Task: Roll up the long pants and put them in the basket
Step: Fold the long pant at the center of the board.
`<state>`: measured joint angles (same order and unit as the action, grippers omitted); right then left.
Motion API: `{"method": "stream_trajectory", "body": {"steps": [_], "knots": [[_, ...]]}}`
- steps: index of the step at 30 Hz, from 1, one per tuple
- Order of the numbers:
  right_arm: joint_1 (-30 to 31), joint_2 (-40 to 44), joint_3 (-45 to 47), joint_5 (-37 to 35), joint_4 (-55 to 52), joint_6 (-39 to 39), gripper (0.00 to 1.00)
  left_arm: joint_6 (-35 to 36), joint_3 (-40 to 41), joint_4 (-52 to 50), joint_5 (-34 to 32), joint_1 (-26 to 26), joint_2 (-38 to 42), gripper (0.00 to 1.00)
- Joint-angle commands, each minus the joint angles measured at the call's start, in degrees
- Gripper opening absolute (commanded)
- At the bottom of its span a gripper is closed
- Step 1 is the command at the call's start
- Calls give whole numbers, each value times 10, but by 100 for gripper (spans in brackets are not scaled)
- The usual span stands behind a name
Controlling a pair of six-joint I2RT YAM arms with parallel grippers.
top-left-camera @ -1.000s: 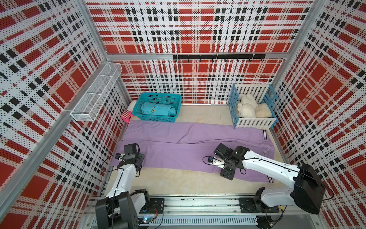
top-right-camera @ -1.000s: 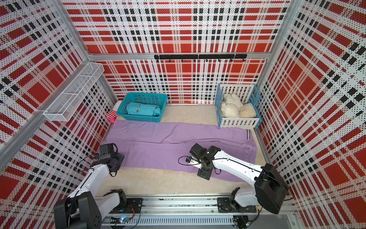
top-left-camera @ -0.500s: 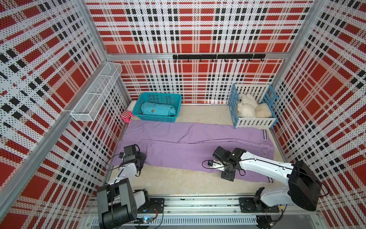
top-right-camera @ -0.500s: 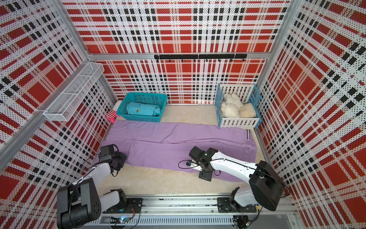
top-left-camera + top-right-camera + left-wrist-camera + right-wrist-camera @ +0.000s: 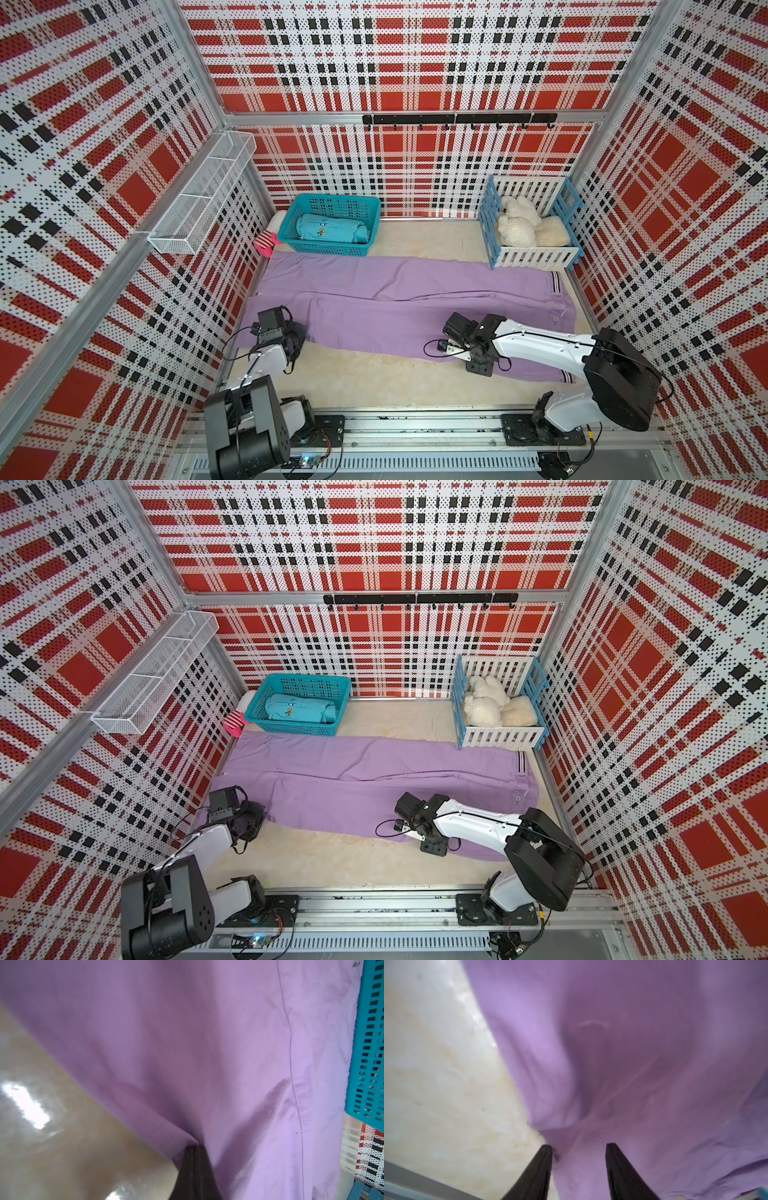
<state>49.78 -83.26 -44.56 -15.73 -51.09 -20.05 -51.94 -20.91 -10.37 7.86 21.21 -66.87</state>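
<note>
Left gripper (image 5: 194, 1148): jaws closed together, pinching near edge of long pants (image 5: 395, 299) at leg end. Right gripper (image 5: 579, 1145): jaws apart, straddling same near edge closer to waist, cloth loose between them. Long pants lie spread lengthwise across beige table (image 5: 374, 374), striped waistband (image 5: 555, 282) on right side, far leg end just beside teal basket (image 5: 332, 203).

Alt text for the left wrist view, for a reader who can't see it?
The left gripper is shut on a pinched edge of the long pants, whose lilac cloth fills most of the picture. Beige table shows beside the cloth, and a teal basket beyond it.
</note>
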Motion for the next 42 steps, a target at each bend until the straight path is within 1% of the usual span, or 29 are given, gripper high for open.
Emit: {"method": "stream_trajectory", "body": {"steps": [1,4,8,14,16,17,19,20,21,26,29,32,37,42], "knots": [[5,24,8,-11,-3,4,59,17,-18,-49,4,9,14,0],[8,19,17,-10,-3,-1,60,25,-32,-54,9,11,9,0],[13,-2,18,-4,-3,-6,59,32,-41,-53,18,14,-8,0],[25,-35,18,8,-6,-12,52,45,-52,-44,31,25,-26,0],[27,-49,18,10,-6,-14,44,49,-50,-39,36,32,-31,0],[27,-57,17,9,-6,-14,36,51,-48,-37,39,34,-33,0],[27,-69,14,5,-3,-12,15,56,-45,-32,44,38,-40,0],[28,-73,14,2,-1,-12,2,58,-43,-29,46,39,-43,0],[28,-77,14,-1,0,-11,0,60,-41,-26,48,40,-47,0],[27,-72,7,-15,-2,3,0,71,-30,-19,53,46,-55,0],[25,-47,-17,-23,-14,25,0,74,-30,-20,59,48,-46,0],[25,-10,-54,-46,-31,35,0,73,-43,-34,63,49,-28,0],[7,43,-127,-92,-60,17,0,75,-80,-68,64,48,9,0],[-30,69,-182,-130,-77,-23,0,70,-122,-88,78,48,26,0]]}}
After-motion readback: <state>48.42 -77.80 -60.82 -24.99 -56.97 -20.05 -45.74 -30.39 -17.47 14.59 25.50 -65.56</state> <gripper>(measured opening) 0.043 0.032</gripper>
